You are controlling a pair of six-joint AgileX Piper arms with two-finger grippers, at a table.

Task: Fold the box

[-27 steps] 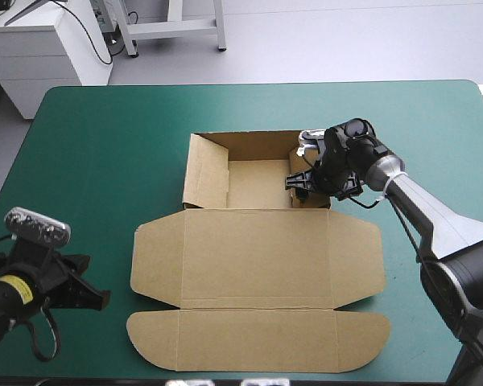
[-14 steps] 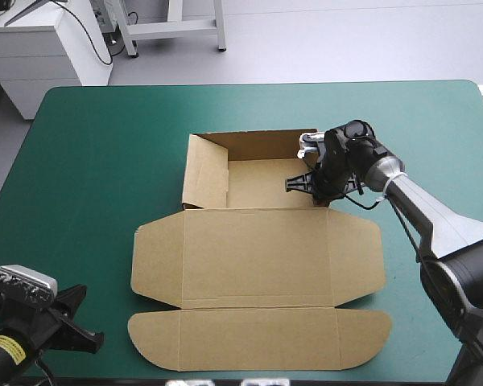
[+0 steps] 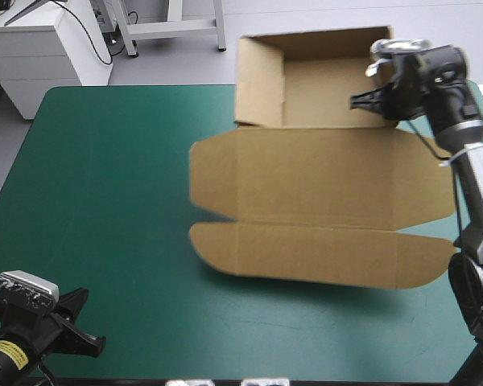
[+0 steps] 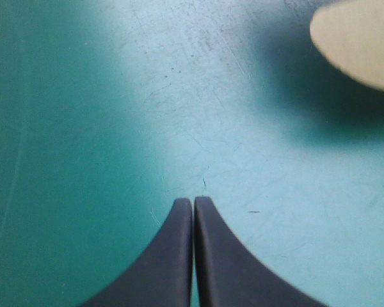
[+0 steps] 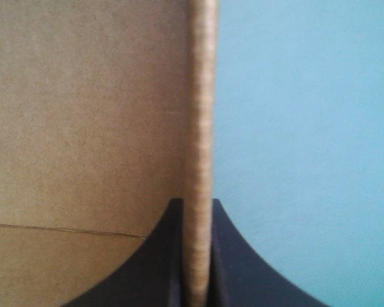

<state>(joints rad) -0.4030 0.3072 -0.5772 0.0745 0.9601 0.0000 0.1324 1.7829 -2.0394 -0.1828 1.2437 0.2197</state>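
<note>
The brown box (image 3: 322, 193) hangs in the air over the table's right half, tilted, its tray part (image 3: 306, 80) raised toward the far edge and its lid and rounded flap (image 3: 306, 253) drooping toward me. My right gripper (image 3: 380, 98) is shut on the tray's right wall. In the right wrist view that wall's edge (image 5: 201, 128) runs straight up between the two black fingers (image 5: 163, 256), with the box's inside beside it. My left gripper (image 4: 193, 203) is shut on nothing, low over the teal-green cover near the front left corner (image 3: 72, 334). A rounded flap tip (image 4: 358, 38) shows ahead of it.
The teal-green table (image 3: 105, 201) lies bare on its left half. The lifted box throws a shadow (image 3: 306, 285) on the cover beneath it. A white cabinet (image 3: 40, 48) stands beyond the far left corner.
My right gripper shut on the tray's right wall and lifted the whole box off the table, up and toward the far right. The left arm had drawn back to the front left corner.
</note>
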